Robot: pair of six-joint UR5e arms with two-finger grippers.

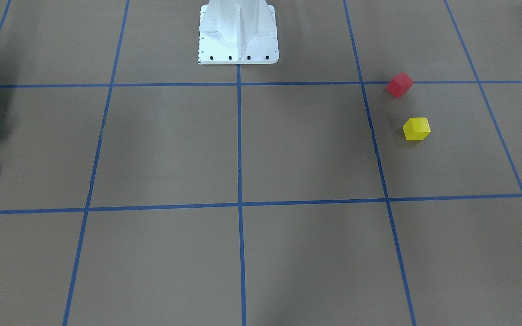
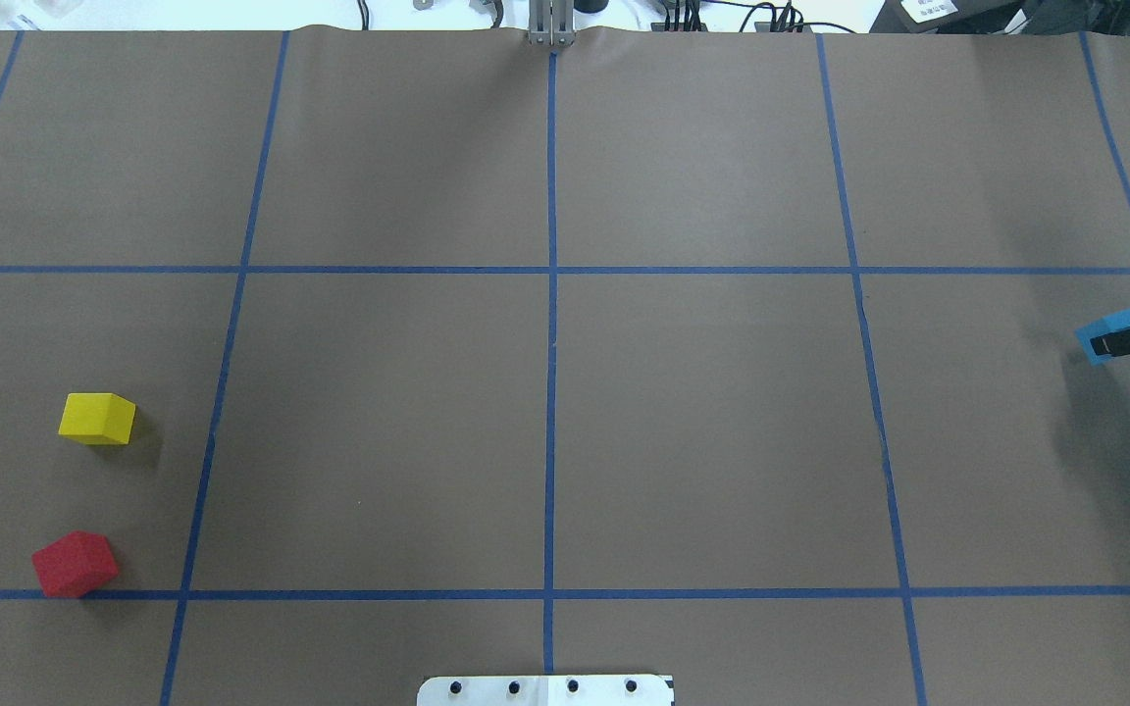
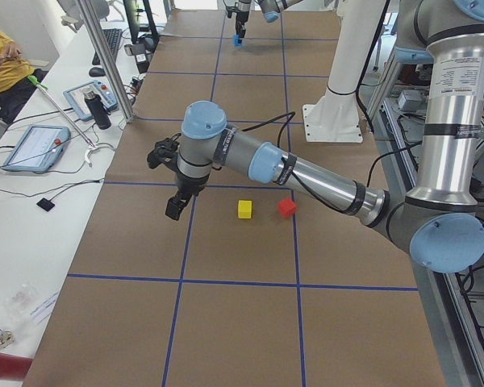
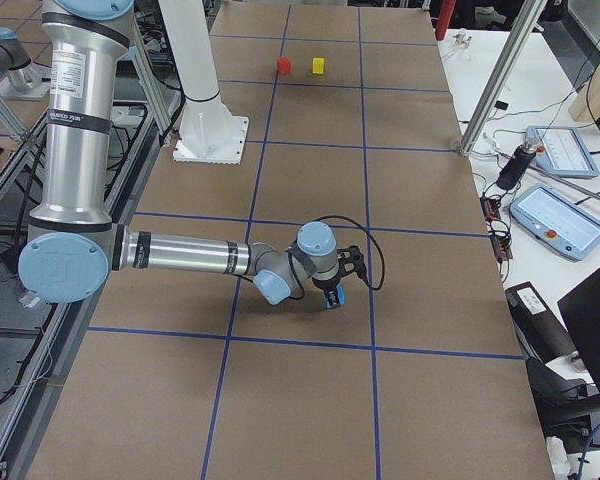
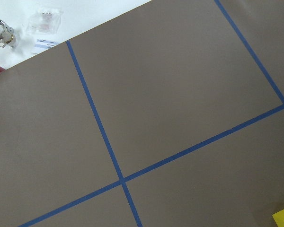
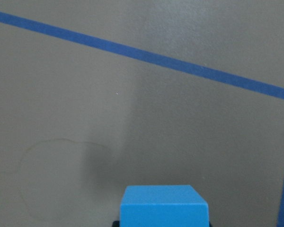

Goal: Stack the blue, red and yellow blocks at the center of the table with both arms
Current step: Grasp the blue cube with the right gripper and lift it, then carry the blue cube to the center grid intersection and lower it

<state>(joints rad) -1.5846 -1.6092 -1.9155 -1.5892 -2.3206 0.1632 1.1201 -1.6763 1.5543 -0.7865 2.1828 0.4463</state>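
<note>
Started at the white pedestal (image 2: 545,690) and worked outward across the desk (image 2: 702,422). Found red block (image 2: 75,564) nearest the base, on the robot's left side, resting against a blue tape line (image 2: 379,594) and turned corner-on to the grid. Logged yellow block (image 2: 97,419) just beyond, near the red one but not touching, flat on the desk. Marked blue block (image 6: 163,205) a little farther out and at the opposite end, on the robot's right, well apart from the other two and from the centre. Recorded right gripper (image 2: 1126,342) clamped on blue block, with one black finger across the top face; judged the block lifted slightly, going by the shadow on the desk. Noted left gripper (image 3: 175,210) seemingly farthest out, hanging above the desk beyond the yellow block and clear of both cubes; could not tell jaws apart or together from the side view alone. Judged all three cubes light, stiff, matte, neither slippery nor fragile. Reckoned two opposite flat faces the place to pinch, about mid-height, fingers squared to the sides. Expected the skewed red block to need a wrist turn first. Saw no stack at centre yet.
</note>
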